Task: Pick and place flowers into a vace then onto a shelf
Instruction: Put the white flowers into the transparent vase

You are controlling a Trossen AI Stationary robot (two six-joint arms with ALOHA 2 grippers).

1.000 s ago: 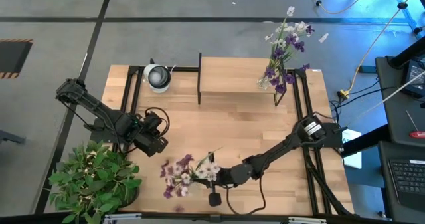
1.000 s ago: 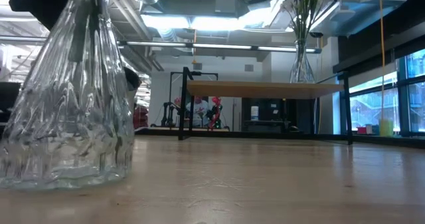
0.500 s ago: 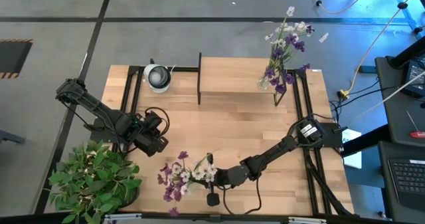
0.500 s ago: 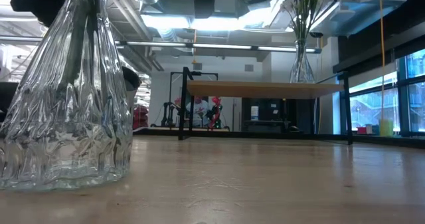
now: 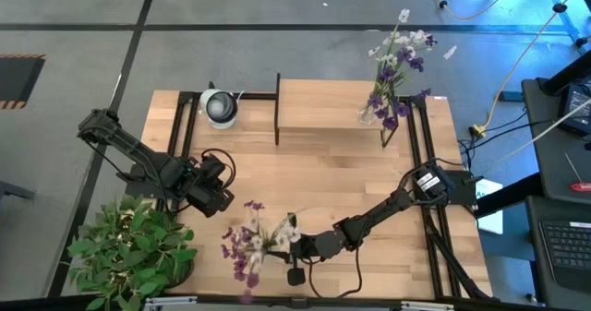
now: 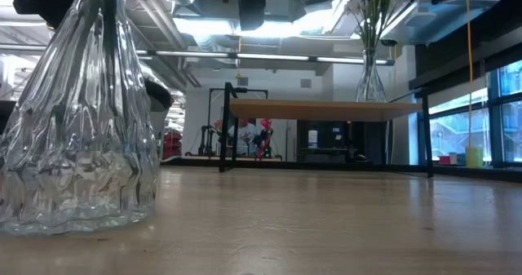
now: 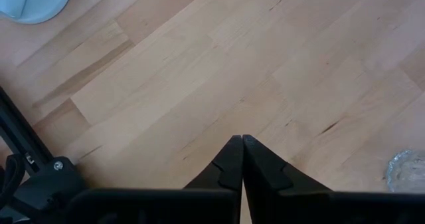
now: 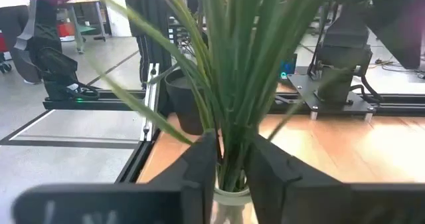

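Note:
A ribbed clear glass vase [image 6: 77, 120] stands near the table's near edge. It holds the flowers [image 5: 251, 246], green stems with purple and white blossoms. My right gripper [image 5: 294, 245] reaches in from the right and is opening just above this vase [image 8: 229, 195]. My left gripper [image 5: 222, 200] hovers shut [image 7: 241, 141] over bare wood to the vase's left. A second vase of flowers [image 5: 392, 76] stands on the shelf [image 5: 332, 108] at the far edge. My right gripper has its two fingers around the stems just above the vase's rim [image 8: 229, 196], coming level from the table's right. The stems [image 8: 229, 111] rise between the fingers. The vase stands upright, and its base [image 6: 73, 222] seems to rest on the tabletop.
A bushy potted plant [image 5: 129, 256] fills the near left corner. A white round object [image 5: 219, 106] sits at the far left beside the shelf's black frame [image 5: 277, 108]. The low camera [image 5: 296, 276] sits at the near edge. Bare wood lies mid-table [image 5: 323, 182].
My right gripper has come down a little. The blossoms have swung round and now spread more between the far and near sides.

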